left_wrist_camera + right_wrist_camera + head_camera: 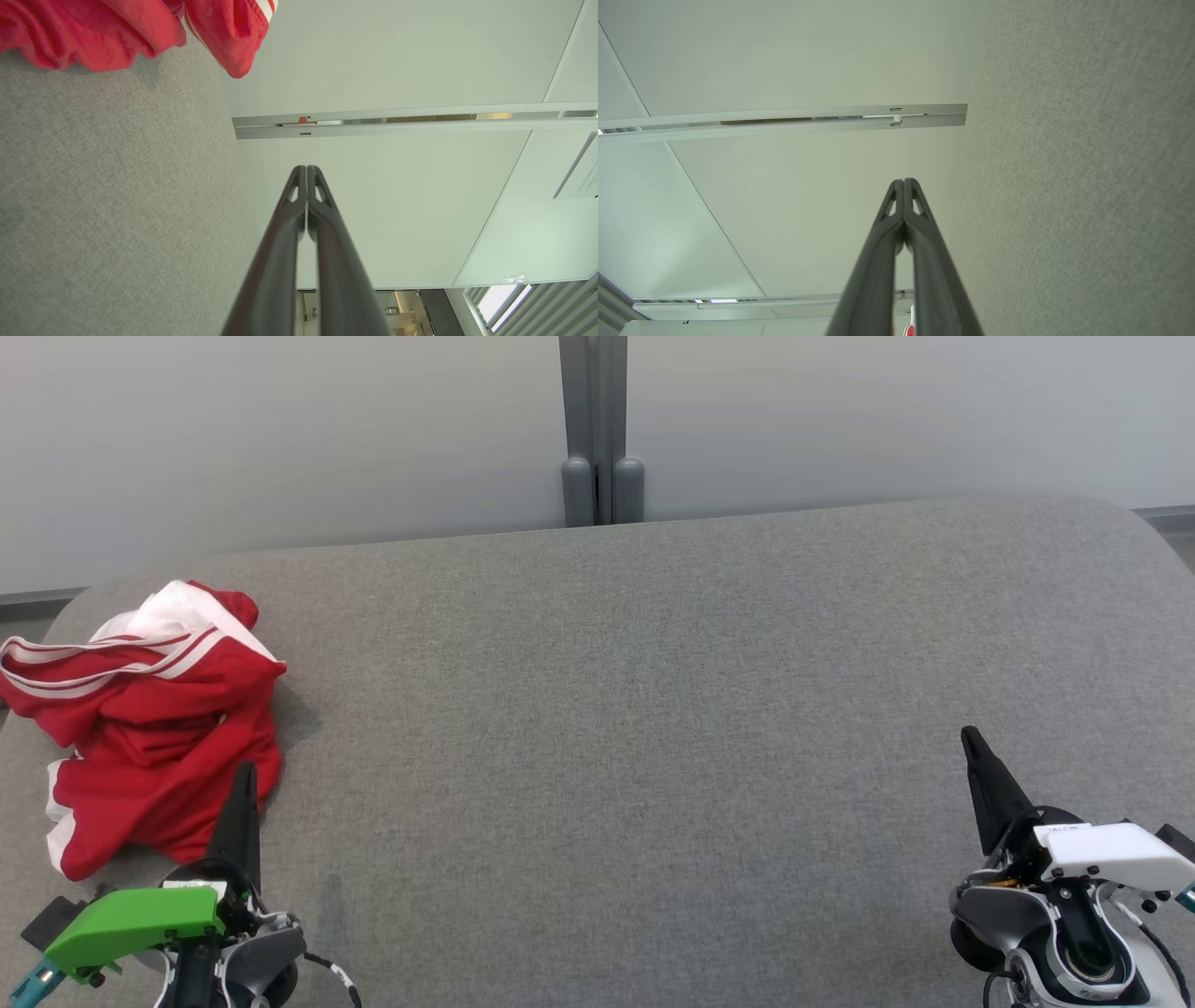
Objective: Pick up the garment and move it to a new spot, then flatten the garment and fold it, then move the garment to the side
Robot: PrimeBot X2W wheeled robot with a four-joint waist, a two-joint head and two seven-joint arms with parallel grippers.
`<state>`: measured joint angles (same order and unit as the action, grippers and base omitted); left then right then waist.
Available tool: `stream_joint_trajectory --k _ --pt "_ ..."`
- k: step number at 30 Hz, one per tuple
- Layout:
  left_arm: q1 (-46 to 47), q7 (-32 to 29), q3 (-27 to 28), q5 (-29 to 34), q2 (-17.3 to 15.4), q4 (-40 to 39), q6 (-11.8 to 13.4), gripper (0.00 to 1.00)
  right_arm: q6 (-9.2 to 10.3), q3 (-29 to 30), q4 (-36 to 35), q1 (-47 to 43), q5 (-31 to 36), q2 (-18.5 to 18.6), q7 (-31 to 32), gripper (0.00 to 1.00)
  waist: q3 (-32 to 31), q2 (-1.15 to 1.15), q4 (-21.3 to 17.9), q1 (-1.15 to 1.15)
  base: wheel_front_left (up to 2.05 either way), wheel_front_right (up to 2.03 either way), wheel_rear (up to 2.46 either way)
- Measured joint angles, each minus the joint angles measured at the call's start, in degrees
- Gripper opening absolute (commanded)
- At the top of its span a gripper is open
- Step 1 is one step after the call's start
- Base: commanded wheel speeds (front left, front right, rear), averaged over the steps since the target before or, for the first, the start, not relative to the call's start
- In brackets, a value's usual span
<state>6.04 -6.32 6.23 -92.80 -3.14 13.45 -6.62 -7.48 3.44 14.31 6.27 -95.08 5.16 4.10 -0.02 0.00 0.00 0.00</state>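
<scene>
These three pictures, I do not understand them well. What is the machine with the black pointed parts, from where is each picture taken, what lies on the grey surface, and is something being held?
The machine is a two-armed robot. Each arm ends in a gripper: two long dark fingers that pinch things.

The wide picture comes from a camera on its head, looking down at a grey padded surface. The left gripper is at the lower left, the right gripper at the lower right.

The other two pictures come from cameras on the wrists, looking along each gripper's own fingers, so they seem turned sideways.

A crumpled red garment with white stripes lies near the surface's left end.

Nothing is held. Both grippers are shut and empty.
</scene>
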Motion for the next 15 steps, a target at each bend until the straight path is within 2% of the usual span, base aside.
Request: stream_joint_trajectory --k 15 --pt "0.0 -0.01 0.03 0.05 0.02 0.0 0.0 0.0 0.0 0.05 0.01 0.01 0.01 -0.04 0.09 0.0 0.0 0.0 0.0 0.0 0.0 0.0 0.0"
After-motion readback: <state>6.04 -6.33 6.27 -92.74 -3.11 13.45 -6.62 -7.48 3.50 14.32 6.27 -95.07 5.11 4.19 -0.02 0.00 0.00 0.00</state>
